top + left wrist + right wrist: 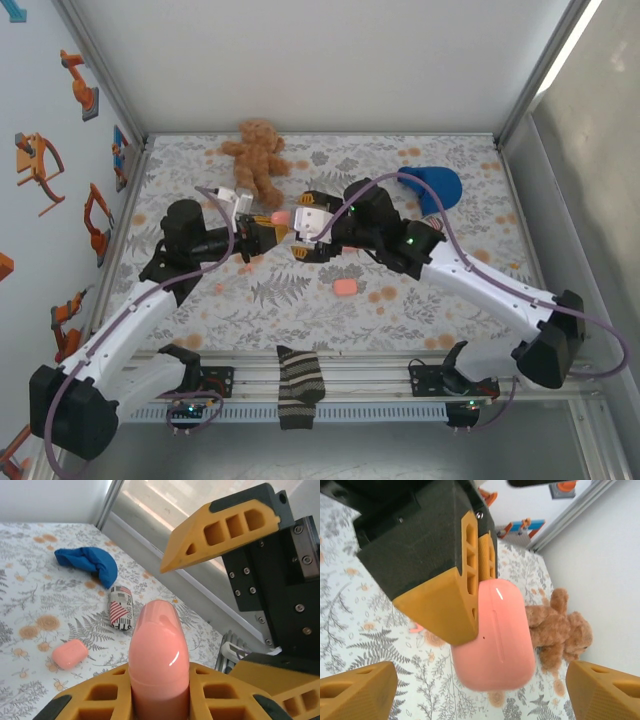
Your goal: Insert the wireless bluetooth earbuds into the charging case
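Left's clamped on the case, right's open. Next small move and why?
Probably draw the right gripper back from the free end of the pink charging case. The left gripper clamps its other end, the right one stands wide open facing it, and the case looks shut, so nothing can go in yet.

The charging case [282, 217], glossy salmon-pink, rounded and closed, sits clamped in the left gripper [272, 225] near the frame's centre. A second pink case [345, 287] lies flat on the desk [470, 205], lower right of it.
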`<action>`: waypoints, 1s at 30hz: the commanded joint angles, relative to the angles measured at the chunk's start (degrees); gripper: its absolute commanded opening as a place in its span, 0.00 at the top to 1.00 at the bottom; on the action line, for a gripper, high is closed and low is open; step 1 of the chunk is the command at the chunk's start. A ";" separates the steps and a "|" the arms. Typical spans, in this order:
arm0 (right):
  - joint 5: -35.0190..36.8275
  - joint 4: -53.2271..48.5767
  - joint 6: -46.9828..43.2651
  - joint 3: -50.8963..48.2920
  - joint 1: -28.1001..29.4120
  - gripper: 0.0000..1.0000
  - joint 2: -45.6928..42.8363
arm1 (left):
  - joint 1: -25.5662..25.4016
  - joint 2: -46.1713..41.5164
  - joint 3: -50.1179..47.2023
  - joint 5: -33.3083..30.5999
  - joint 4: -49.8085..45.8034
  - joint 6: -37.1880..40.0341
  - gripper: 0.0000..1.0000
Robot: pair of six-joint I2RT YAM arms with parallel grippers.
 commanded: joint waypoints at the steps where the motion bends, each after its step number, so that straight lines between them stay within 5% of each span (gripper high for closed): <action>1: -4.34 2.44 5.08 -1.64 -1.08 0.13 -4.27 | -0.33 -2.66 -1.18 0.21 1.96 6.69 0.89; 11: -13.35 10.14 15.23 -5.30 -3.96 0.08 -9.20 | -0.74 -10.19 -7.31 0.59 10.37 16.23 0.90; 30: -17.93 12.59 16.55 1.04 -3.87 0.10 -1.97 | -2.10 -15.39 -8.44 0.41 9.58 22.39 0.90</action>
